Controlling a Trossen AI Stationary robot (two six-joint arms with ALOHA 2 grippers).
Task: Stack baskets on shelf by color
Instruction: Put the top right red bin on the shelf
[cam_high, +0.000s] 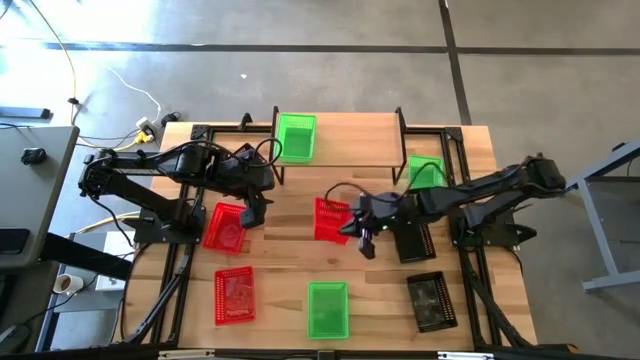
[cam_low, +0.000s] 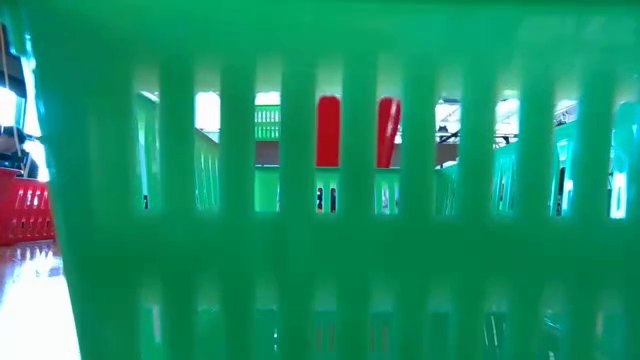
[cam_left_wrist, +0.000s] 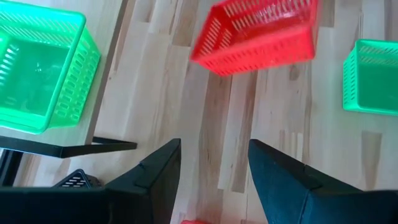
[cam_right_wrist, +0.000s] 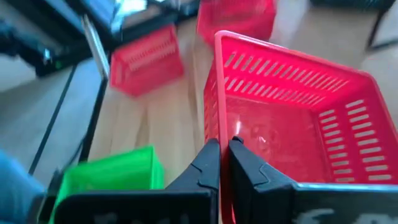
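Gripping red basket (cam_right_wrist: 292, 118) rim, right tool (cam_right_wrist: 225, 155)

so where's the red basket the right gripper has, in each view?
High: red basket at table centre, right gripper on its rim.
Low: can't tell; a green basket fills the picture.
Left wrist: far, tilted.
Right wrist: close, fingers shut on its wall.
Shared landmark: shelf.

From table height, a green basket (cam_low: 320, 180) set against the lens blocks nearly everything for you; past its slots you get more green, bright background and red strips (cam_low: 328, 130), unidentifiable. Beside that basket, a red basket (cam_low: 25, 210) is cut off by the frame edge. In the right wrist view, the red baskets (cam_right_wrist: 146, 59) beyond the near one are blurred
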